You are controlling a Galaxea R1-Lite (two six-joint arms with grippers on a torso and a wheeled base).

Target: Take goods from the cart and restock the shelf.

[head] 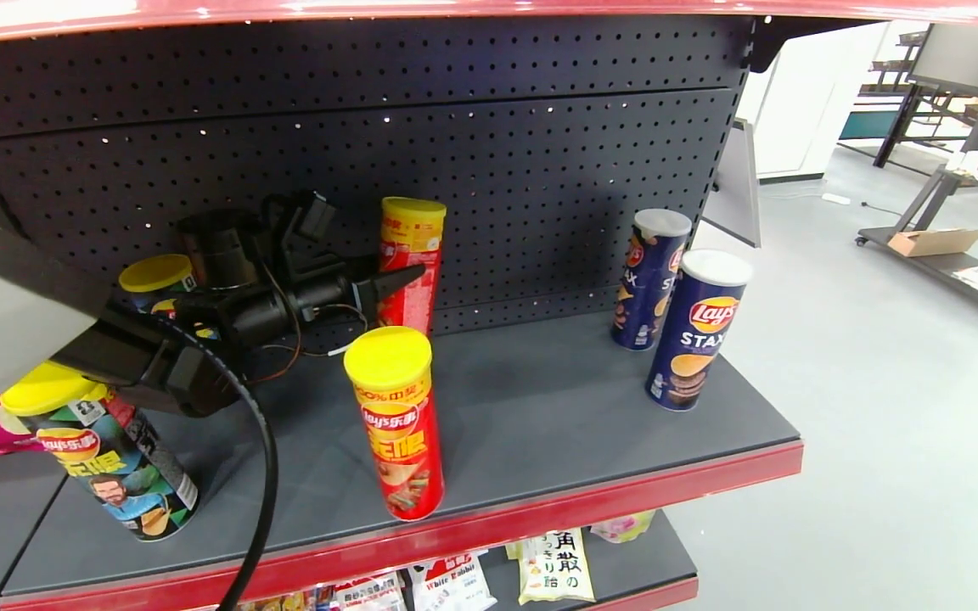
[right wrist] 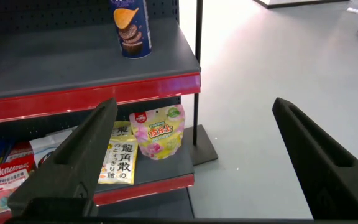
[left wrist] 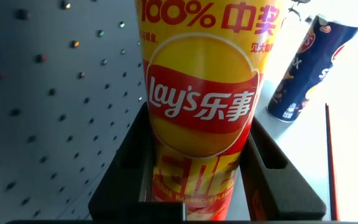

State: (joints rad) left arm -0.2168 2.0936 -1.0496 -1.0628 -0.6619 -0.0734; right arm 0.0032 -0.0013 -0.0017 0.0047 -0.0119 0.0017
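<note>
Your left gripper (head: 391,284) is closed on a red chip can (head: 411,255), pressed to both its sides, holding it upright at the back of the shelf (head: 591,407), just in front of the pegboard (head: 540,170). That can is still being carried; what remains is to set it down, let go and draw back without tipping it. Already standing on the shelf are another red can (head: 396,424) nearer the front edge, two blue cans (head: 650,280) to the right, and yellow-lidded cans (head: 107,458) to the left. Your right gripper (right wrist: 194,106) hangs low, fingers spread wide and carrying nothing, facing the snack bags (right wrist: 157,130) on the lower shelf. How much stock is left to fetch, you can't judge from here.
</note>
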